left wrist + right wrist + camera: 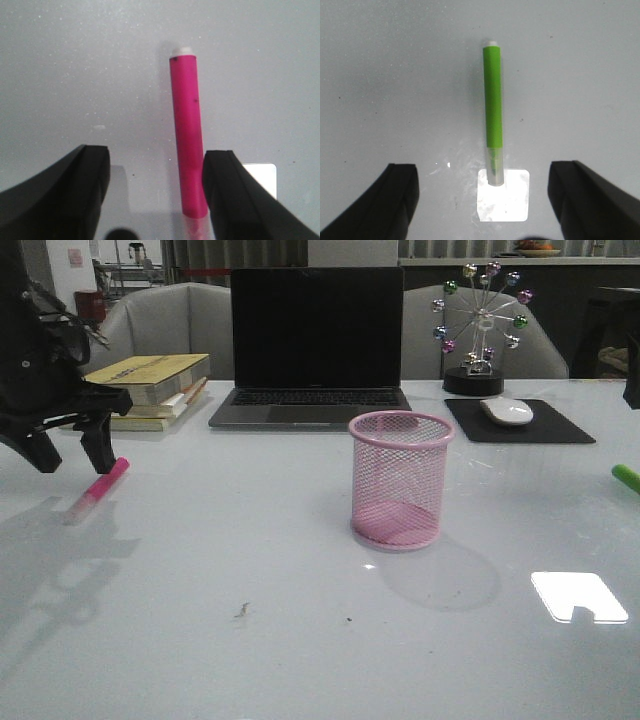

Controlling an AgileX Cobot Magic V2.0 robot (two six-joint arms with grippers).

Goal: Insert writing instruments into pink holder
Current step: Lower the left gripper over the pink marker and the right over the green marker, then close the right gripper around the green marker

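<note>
The left claw (68, 453) hangs open over the pink marker (98, 489) lying far left. The right claw (482, 200) gapes above the green marker (493, 112), far right. The pink cup (400, 480) stands mid-table.

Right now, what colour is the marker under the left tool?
Bright pink marker, clearest in the left wrist view.

You find no readable text here, the yellow-covered book (150, 370) topping the stack shows only a blurred cover, the black laptop (316, 330) screen is dark, the bright pink marker (187, 135) and lime green marker (493, 102) carry no legible print
</note>
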